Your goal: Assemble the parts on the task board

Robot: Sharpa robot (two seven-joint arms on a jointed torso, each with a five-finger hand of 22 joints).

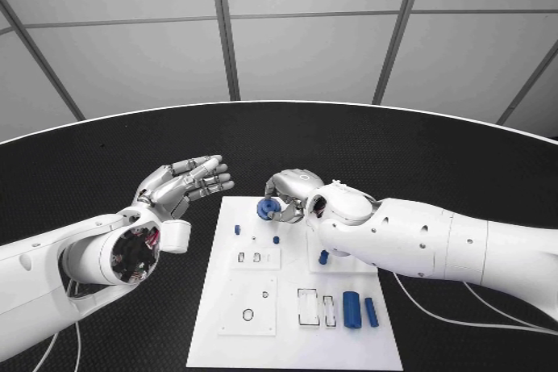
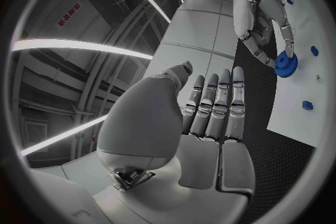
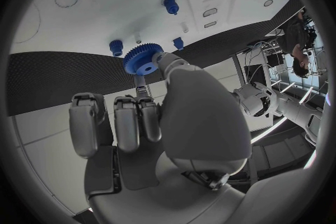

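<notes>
Right hand (image 1: 293, 196) pinches a blue gear (image 1: 270, 208) over the task board (image 1: 297, 340).

The gear sits at the board's far end, seemingly just above it; the left hand (image 1: 184, 182) hovers empty beside it, fingers extended.

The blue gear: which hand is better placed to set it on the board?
The right hand: its fingers already pinch the blue gear over the task board. The left hand hovers open beside the board.
</notes>
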